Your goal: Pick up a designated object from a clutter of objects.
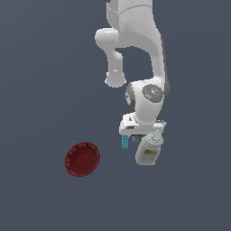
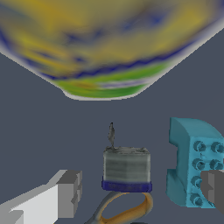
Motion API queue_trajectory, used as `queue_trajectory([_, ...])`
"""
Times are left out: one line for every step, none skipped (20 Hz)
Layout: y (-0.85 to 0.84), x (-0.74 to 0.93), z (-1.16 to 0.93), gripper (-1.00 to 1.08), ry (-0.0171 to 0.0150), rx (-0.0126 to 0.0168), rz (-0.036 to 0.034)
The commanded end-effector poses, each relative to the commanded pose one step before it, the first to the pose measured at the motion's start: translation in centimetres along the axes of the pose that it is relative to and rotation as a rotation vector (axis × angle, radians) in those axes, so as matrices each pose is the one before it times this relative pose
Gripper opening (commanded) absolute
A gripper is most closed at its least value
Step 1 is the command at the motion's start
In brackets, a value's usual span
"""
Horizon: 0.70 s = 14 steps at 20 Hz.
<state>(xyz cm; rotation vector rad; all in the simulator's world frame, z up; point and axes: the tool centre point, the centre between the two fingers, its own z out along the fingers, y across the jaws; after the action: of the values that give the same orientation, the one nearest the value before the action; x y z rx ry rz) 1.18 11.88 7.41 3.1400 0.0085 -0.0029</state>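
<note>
A plain dark grey floor carries everything. The small grey block (image 2: 126,169) stands between the gripper's (image 2: 142,190) spread fingers, untouched, so closing should catch it. Orange-handled scissors (image 2: 127,209) touch it; the teal toy brick sits just beside.

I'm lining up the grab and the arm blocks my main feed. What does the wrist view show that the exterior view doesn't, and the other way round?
Only the wrist view: the small grey blocky item between the open pincer fingers and an orange scissor handle.

Only the exterior view: the dark red bowl, apart from the rest.

Both: the teal toy brick and the soap bottle, a big yellow blur in the wrist view.
</note>
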Motion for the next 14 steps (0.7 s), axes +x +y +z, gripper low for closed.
queue_trajectory([-0.300, -0.097, 0.716, 1.00, 0.00178, 0.00096, 0.00229])
queue_trajectory([-0.046, -0.029, 0.148, 1.00, 0.00005, 0.00035, 0.00060])
queue_trajectory([-0.049, -0.022, 0.093, 1.00, 0.00000, 0.00000, 0.00000])
queue_trajectory([-0.016, -0.007, 0.031, 1.00, 0.00000, 0.00000, 0.00000])
queue_trajectory([0.078, -0.009, -0.132, 1.00, -0.00141, -0.00015, -0.00060])
queue_trajectory([0.000, -0.001, 0.035, 1.00, 0.00000, 0.00000, 0.00000])
queue_trajectory([-0.001, -0.003, 0.103, 1.00, 0.00000, 0.00000, 0.00000])
queue_trajectory([-0.002, -0.005, 0.172, 1.00, 0.00000, 0.00000, 0.00000])
queue_trajectory([-0.003, -0.007, 0.240, 1.00, 0.00000, 0.00000, 0.00000])
queue_trajectory([-0.004, -0.010, 0.307, 1.00, 0.00000, 0.00000, 0.00000])
queue_trajectory([-0.004, -0.012, 0.373, 1.00, 0.00000, 0.00000, 0.00000])
queue_trajectory([-0.005, -0.015, 0.439, 1.00, 0.00000, 0.00000, 0.00000])
queue_trajectory([0.010, -0.017, 0.466, 1.00, 0.00062, 0.00013, 0.00027])
queue_trajectory([-0.007, -0.018, 0.562, 1.00, 0.00000, 0.00000, 0.00000])
